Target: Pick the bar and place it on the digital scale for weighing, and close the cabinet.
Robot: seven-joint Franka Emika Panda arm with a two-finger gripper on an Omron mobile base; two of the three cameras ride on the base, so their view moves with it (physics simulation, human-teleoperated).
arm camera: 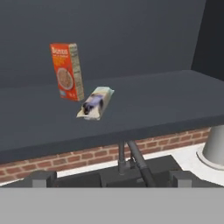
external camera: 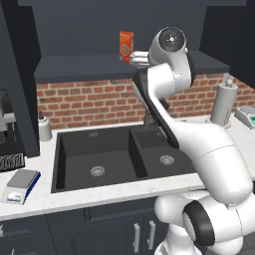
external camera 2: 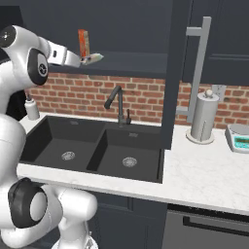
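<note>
The bar (arm camera: 95, 103) is a small flat packet in a pale wrapper with a dark patch in the middle and greenish and tan tints at its ends. It lies flat on the dark shelf (arm camera: 153, 103) of the open cabinet (external camera 2: 171, 73), near the shelf's front edge, just beside an upright orange box (arm camera: 67, 71) and in front of it. There is one bar and one box on the shelf.

The fingers (arm camera: 109, 178) are spread wide and hold nothing; their dark tips stand below the shelf's front edge in the hand view, well short of the bar.

Two scales show: one (external camera: 20, 185) sits near the front edge of the worktop (external camera: 99, 196) left of the sink (external camera: 102, 159), with a grey plate, a white body with a blue edge and a small display; another (external camera 2: 239, 137) sits on the worktop at the far right, beside a paper towel roll (external camera 2: 203, 118). The sink has two basins and one dark tap (external camera 2: 116, 103). Two cabinet doors stand open, edge-on, one showing a long silver handle (external camera 2: 198, 68).
</note>
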